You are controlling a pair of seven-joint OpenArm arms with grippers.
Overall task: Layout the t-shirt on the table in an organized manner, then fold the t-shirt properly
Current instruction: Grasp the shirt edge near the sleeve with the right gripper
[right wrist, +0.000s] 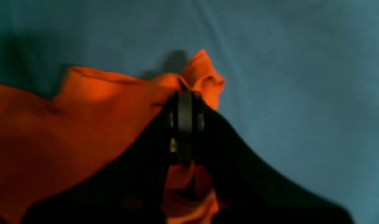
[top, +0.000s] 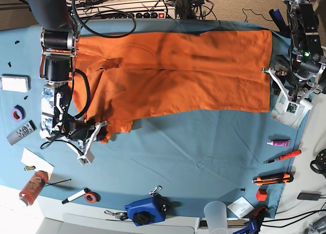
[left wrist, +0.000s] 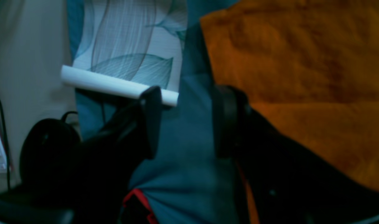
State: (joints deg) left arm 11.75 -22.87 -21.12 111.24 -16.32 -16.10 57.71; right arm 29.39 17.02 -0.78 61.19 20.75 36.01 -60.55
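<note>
The t-shirt (top: 173, 73) is lying spread across the far half of the table (top: 193, 152), its long axis running side to side in the base view, with one sleeve bunched near the right gripper (top: 97, 133). The garment is judged to be light, limp and non-fragile; it is likely to drape and crease when lifted, and to drag with some friction over the cloth cover rather than slide freely. Hold is best taken at corners, hems and sleeve ends, where doubled fabric is giving the pads something to bite.

In the right wrist view, the right gripper (right wrist: 184, 93) is being shown with jaws pressed together on a gathered fold of the sleeve, orange fabric emerging above and below the fingertips. In the left wrist view, the left gripper (left wrist: 184, 121) is being held with jaws apart and nothing between them, just beside the garment's edge near the table's end.

The teal cover is showing soft wrinkles in the near half. Loose items are lying around the margins: a remote (top: 21, 132), tape rolls, markers, a blue device (top: 145, 211), a clear cup (top: 215, 213) and cutters (top: 272, 179). The central near area is judged adequate for folding.
</note>
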